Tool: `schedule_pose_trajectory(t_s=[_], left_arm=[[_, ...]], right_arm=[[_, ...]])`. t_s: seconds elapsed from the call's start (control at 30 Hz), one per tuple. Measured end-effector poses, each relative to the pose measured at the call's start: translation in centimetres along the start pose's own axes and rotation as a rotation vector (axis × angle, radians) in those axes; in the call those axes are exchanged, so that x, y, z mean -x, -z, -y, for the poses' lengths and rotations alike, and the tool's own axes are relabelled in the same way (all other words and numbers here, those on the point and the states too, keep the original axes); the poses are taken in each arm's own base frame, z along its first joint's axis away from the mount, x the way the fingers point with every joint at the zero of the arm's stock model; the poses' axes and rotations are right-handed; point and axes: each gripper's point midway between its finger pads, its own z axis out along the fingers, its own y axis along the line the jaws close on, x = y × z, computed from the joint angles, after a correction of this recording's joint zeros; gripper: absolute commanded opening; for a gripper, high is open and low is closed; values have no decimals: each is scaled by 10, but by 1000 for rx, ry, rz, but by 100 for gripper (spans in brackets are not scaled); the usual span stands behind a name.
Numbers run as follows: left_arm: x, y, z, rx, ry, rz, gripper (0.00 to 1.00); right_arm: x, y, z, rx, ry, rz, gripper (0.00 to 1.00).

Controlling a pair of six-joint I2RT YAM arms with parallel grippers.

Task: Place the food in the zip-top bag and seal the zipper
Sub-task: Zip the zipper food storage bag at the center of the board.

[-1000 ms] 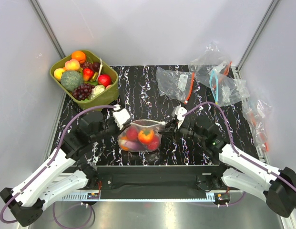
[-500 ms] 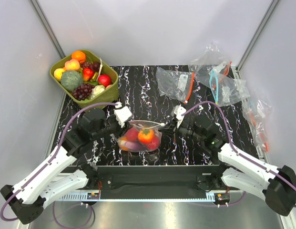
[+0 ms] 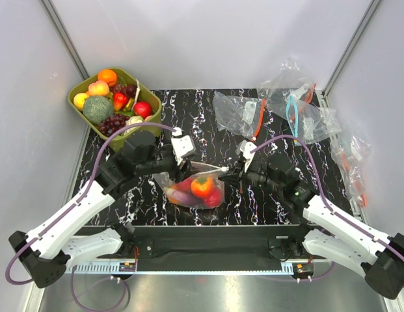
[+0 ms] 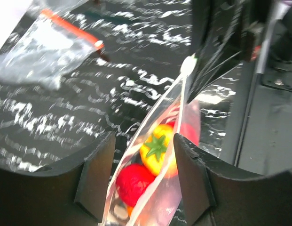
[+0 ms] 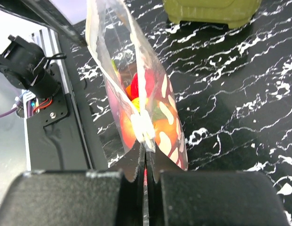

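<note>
The right gripper (image 5: 146,159) pinches the white-dotted clear plastic bag's (image 3: 188,192) zipper (image 5: 143,126) taut; the left gripper's (image 4: 143,146) spread fingers straddle it, apparently for sealing.

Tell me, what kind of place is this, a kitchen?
Probably a robot test booth, not a kitchen: a left arm and right arm stand at a black marbled table boxed in by plain panels, and the food in the green tub looks like plastic toys.
</note>
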Motion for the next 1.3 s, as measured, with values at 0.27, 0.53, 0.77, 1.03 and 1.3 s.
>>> schedule_pose_trajectory(t_s=[0.27, 0.53, 0.77, 1.03, 1.3], left_arm=[[34, -21, 15, -184, -108, 37, 55], [28, -51, 39, -348, -147, -25, 48], [19, -62, 56, -407, -156, -60, 49], [19, -67, 63, -417, -168, -66, 41], [17, -75, 56, -390, -166, -86, 26]], right_arm=[[0, 6, -3, 2, 9, -15, 1], [1, 8, -3, 6, 40, -33, 1], [2, 8, -3, 6, 55, -29, 0], [1, 8, -4, 12, 55, -30, 0], [2, 9, -8, 34, 55, -30, 1]])
